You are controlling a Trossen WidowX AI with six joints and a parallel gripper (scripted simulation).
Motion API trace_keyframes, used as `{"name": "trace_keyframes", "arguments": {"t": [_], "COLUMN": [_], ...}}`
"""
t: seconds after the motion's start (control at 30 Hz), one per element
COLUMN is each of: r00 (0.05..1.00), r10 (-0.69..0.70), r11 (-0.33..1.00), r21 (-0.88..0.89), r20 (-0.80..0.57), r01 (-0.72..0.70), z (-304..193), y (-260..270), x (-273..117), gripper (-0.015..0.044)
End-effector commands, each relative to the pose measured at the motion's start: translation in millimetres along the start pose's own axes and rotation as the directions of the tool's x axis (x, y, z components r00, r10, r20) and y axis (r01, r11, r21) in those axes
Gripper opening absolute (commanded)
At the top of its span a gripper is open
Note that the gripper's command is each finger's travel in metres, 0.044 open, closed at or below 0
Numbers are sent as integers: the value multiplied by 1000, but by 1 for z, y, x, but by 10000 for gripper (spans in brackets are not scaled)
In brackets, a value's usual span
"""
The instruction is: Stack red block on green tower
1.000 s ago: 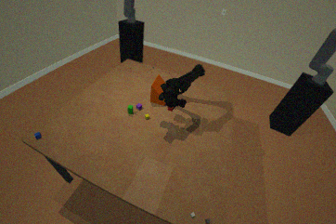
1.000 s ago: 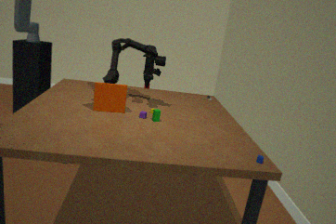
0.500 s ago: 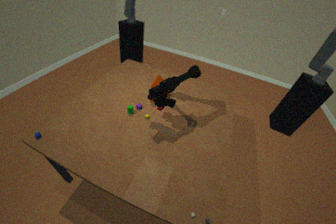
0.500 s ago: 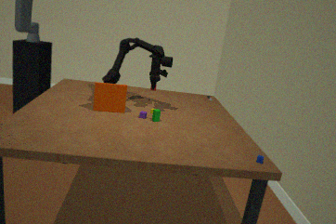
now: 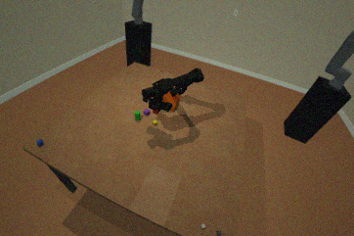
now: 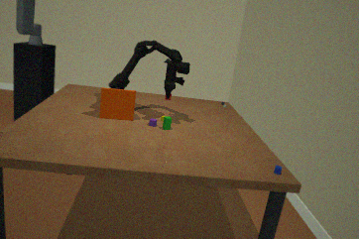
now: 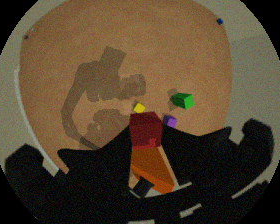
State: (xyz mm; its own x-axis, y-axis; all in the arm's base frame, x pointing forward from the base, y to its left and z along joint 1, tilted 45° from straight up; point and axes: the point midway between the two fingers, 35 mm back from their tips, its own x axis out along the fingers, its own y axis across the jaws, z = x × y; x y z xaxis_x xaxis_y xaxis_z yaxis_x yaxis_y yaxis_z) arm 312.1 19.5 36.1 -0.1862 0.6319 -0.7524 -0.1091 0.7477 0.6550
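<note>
The gripper is shut on the red block and holds it above the table. In the wrist view the red block sits between the two dark fingers. The green tower stands upright on the table. The held block is apart from it, to its right in the top view and behind it in the exterior view. The fingertips are small and dark in the top and exterior views.
A purple block and a yellow block lie near the tower. An orange panel stands near the arm. A blue block lies near a table corner.
</note>
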Motion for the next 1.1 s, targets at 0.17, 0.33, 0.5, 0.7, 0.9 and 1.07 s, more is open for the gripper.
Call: {"name": "trace_keyframes", "arguments": {"t": [0.17,0.33,0.5,0.7,0.9,1.07], "r00": [1000,1000,1000,999,999,999], "r10": [5,14,24,38,44,45], "r11": [1000,999,999,998,998,998], "r21": [-19,-29,-38,-49,-53,-54], "r20": [2,1,1,2,2,3], "r01": [-5,-14,-24,-38,-44,-44], "z": [9,11,11,9,9,8], "y": [-48,-75,-101,-131,-148,-147], "x": [1,5,9,15,18,36], "gripper": [0,0,0,0,0,0]}}
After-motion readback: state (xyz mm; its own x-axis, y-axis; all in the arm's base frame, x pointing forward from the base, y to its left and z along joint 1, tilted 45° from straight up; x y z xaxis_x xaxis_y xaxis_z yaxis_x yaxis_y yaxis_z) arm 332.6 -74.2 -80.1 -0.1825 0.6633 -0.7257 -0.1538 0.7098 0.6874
